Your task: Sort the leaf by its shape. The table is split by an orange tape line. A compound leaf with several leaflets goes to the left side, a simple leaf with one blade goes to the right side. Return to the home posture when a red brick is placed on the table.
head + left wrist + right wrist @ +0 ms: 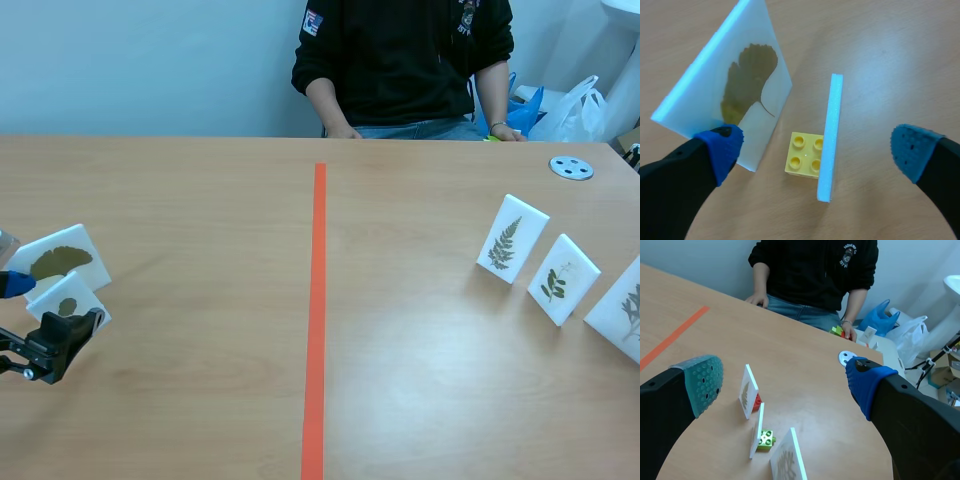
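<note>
So, left tool (pixel 816 149) is spread wide near the desk's (pixel 180 400) left edge, straddling an edge-on card (pixel 831 135) on a yellow brick (pixel 802 155). The fan-leaf card (pixel 740 95) leans beside one finger (pixel 720 150), maybe touching. The right tool (pixel 784 382) is wide too, three cards (pixel 748 390) ahead.

The rightmost white foam leaf card (pixel 622 305) runs off the edge; the edge-on white foam card (pixel 830 137) hides its face.

Frontal overview across the table (pixel 200 400); both wrist views forward and down.
</note>
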